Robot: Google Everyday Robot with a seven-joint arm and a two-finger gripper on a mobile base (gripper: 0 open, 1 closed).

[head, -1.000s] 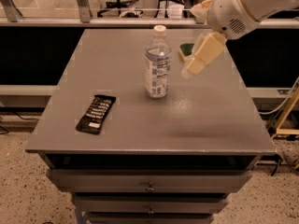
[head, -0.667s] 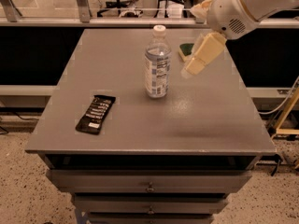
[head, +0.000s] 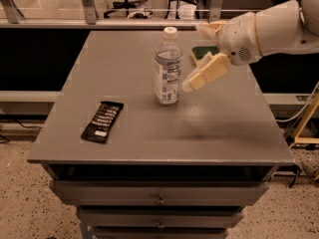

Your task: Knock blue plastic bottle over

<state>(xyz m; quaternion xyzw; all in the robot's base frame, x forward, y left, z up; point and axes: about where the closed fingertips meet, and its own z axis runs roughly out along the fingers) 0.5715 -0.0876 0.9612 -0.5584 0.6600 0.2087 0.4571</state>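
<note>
The blue plastic bottle [head: 167,66] stands upright near the middle of the grey table [head: 149,138]. It is clear with a white cap and a white-blue label. My gripper [head: 193,59] hangs just to the right of the bottle, at about label height. It is open and empty. Its lower cream finger [head: 205,73] slants down to the left, with its tip a small gap from the bottle's side. The upper finger [head: 208,30] is near cap height.
A green-and-yellow sponge [head: 200,52] lies at the back right of the table, partly hidden behind my gripper. A flat black packet [head: 102,121] lies at the front left. The table has drawers below. A glass partition and office chairs stand behind it.
My gripper has moved left and down, closer to the bottle's right side. The bottle, sponge and packet have not moved.
</note>
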